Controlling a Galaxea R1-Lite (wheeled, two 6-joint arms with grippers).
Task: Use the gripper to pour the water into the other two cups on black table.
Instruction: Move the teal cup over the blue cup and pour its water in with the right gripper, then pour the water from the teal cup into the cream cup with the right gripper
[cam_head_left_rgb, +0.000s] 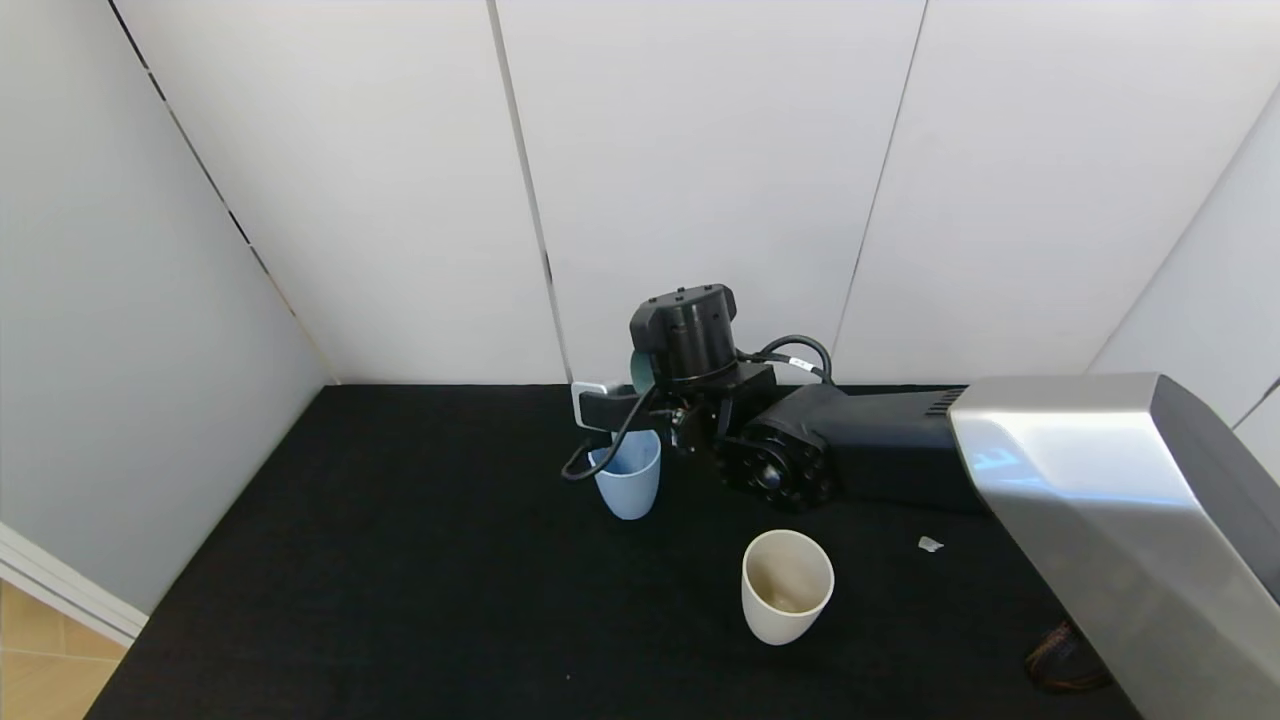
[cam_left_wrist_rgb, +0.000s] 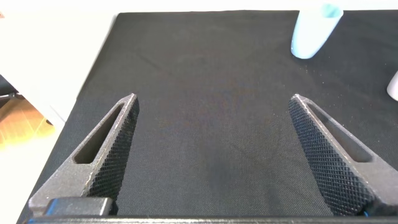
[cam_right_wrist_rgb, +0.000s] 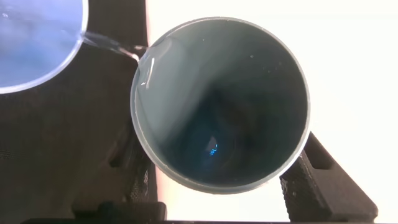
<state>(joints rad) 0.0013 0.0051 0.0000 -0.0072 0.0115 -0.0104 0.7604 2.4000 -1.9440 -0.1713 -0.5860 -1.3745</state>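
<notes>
My right gripper (cam_head_left_rgb: 648, 392) is shut on a teal-green tumbler (cam_right_wrist_rgb: 221, 102) and holds it tipped over the light blue cup (cam_head_left_rgb: 628, 485). In the right wrist view a thin stream of water (cam_right_wrist_rgb: 112, 46) runs from the teal rim into the light blue cup (cam_right_wrist_rgb: 34, 43). In the head view only a sliver of the teal tumbler (cam_head_left_rgb: 638, 370) shows behind the wrist. The cream-white cup (cam_head_left_rgb: 787, 585) stands upright nearer the front, apart from the arm. My left gripper (cam_left_wrist_rgb: 214, 99) is open and empty, well above the black table (cam_head_left_rgb: 400, 560); it does not show in the head view.
A small white scrap (cam_head_left_rgb: 930, 544) lies right of the cream cup. A brown cable bundle (cam_head_left_rgb: 1065, 665) sits at the table's front right. White wall panels close the back and sides. The table's left edge (cam_head_left_rgb: 200, 560) drops to a wood floor.
</notes>
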